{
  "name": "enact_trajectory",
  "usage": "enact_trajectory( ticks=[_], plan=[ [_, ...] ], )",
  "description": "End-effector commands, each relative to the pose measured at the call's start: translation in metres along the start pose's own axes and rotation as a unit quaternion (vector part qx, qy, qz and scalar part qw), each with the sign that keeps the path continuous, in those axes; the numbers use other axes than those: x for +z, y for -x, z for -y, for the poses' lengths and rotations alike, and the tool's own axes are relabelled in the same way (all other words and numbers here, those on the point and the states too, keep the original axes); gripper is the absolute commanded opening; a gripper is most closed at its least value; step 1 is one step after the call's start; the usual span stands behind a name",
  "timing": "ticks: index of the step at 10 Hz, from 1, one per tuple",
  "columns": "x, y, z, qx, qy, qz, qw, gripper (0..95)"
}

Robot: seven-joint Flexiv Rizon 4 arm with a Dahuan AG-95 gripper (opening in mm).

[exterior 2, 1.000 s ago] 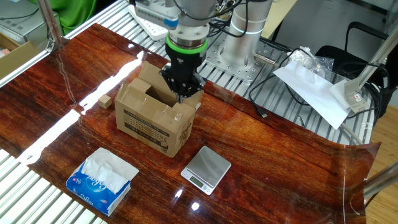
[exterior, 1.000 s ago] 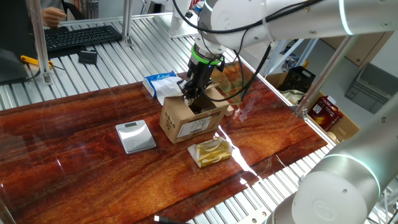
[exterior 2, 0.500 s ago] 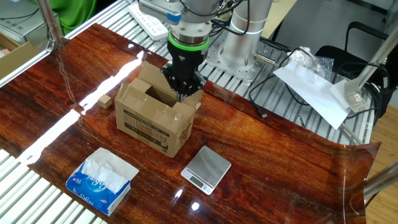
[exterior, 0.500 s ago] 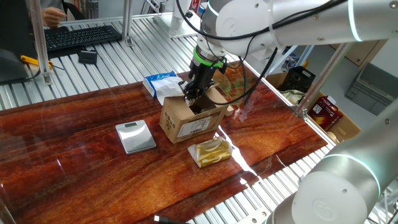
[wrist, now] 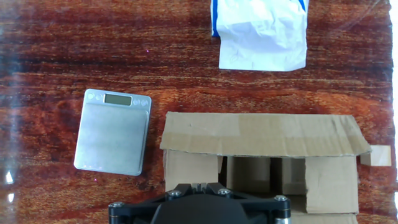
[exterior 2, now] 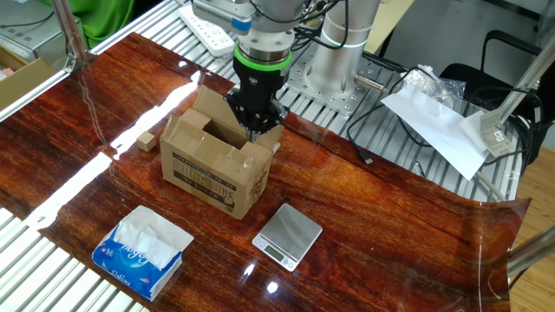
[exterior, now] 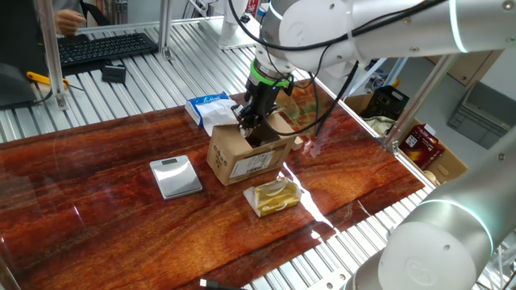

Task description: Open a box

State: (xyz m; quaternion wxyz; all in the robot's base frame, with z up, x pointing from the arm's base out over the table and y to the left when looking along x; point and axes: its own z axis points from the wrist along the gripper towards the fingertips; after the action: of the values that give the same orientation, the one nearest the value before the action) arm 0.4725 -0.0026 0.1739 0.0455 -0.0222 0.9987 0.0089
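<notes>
Dark red wood counter (exterior: 97, 217), glossy, with slatted metal benching around it and a keyboard (exterior: 105, 44) at the far end.

One fixed view: the box (exterior: 246, 157) sits mid-counter, flaps up, white label on its near side. The fingers (exterior: 251, 127) reach down at the box's open top by the far edge; from this side I cannot tell whether they are apart or pinched together. A silver scale (exterior: 175, 176) lies left of the box, apart from it. A gold foil pack (exterior: 276, 196) lies just in front. A blue-and-white tissue packet (exterior: 211, 109) sits behind the box.

The other fixed view: box (exterior 2: 217, 165) centre, label facing the camera. The fingers (exterior 2: 254, 132) point into the opening near a raised flap; state still unclear. A small wooden block (exterior 2: 146, 139) rests just beside the box's left end. Scale (exterior 2: 287, 234) and tissue packet (exterior 2: 142, 251) sit nearer the camera, well apart from each other.

Hand view: looking straight down. One flap (wrist: 261, 134) lies folded outward and the box interior shows below it. Scale (wrist: 114, 131) to the left, white tissue (wrist: 262, 34) at the top. Fingertips out of sight behind the dark gripper body.
</notes>
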Motion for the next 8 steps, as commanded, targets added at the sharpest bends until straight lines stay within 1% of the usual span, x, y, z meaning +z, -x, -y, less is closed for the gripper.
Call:
enact_trajectory(
  ticks=[1,2,3,5,6,8],
  plan=[
    [0.005,0.005,0.008,-0.019,-0.005,0.008,0.9998,0.0],
    [0.006,0.006,0.010,-0.020,-0.003,0.008,0.9998,0.0],
    [0.010,0.009,0.016,-0.019,-0.001,0.005,0.9998,0.0],
    [0.011,0.013,0.016,-0.018,-0.001,0.003,0.9998,0.0],
    [0.012,0.017,0.016,-0.019,0.000,0.002,0.9998,0.0],
    [0.014,0.029,0.018,-0.023,0.001,0.001,0.9997,0.0]
  ],
)
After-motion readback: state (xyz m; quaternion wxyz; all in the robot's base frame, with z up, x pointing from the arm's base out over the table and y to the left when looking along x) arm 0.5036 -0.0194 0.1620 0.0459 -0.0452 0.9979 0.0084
